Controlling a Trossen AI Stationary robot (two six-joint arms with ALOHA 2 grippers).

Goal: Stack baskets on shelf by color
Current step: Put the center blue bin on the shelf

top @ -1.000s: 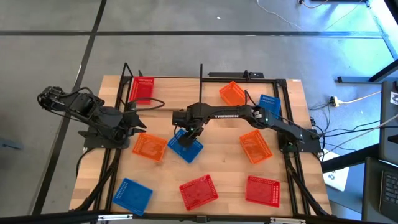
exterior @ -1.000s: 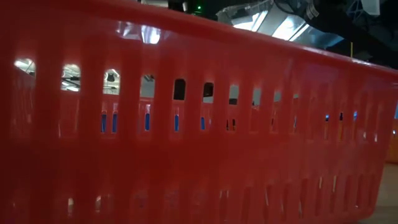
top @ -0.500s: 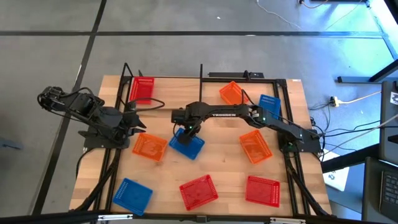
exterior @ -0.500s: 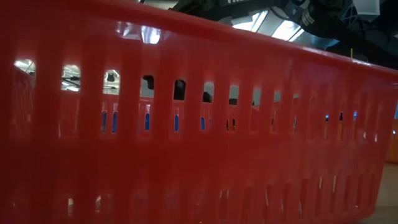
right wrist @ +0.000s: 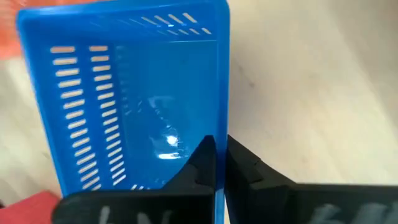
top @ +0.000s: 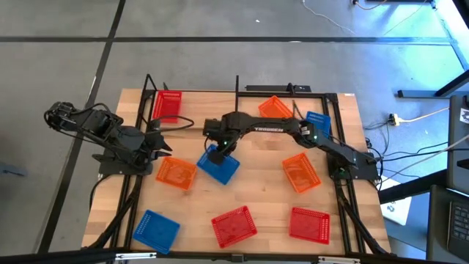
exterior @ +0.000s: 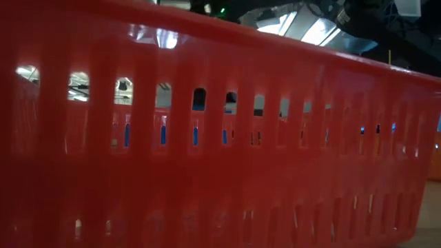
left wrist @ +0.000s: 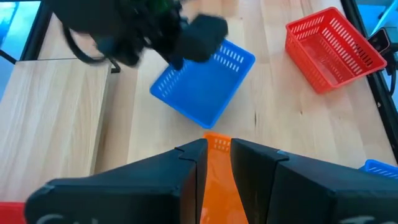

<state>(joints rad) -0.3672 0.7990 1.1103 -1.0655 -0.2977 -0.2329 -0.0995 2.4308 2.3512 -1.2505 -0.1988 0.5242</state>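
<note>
wooden table (top: 110, 198) — scattered baskets (top: 234, 225), black-rod shelf (top: 157, 92)

Right pincer (right wrist: 216, 158): its two dark fingers (right wrist: 200, 163) stand pressed close together, clamped on the wall of a blue basket, one finger inside the wall and one outside.
Blue basket (right wrist: 124, 93): open side faces the camera; smooth floor with a glare spot, rows of pale slots along one side wall and a shorter row along the far end wall.
Gripped wall: the long side rim, running straight away from the fingers.
Bench (right wrist: 311, 87): pale wood with fine grain, bare beside the basket.
Orange piece (right wrist: 17, 6): a blurred sliver past the basket's far corner.
Red piece (right wrist: 28, 206): a small patch beside the basket's near corner; what it belongs to cannot be told.
</note>
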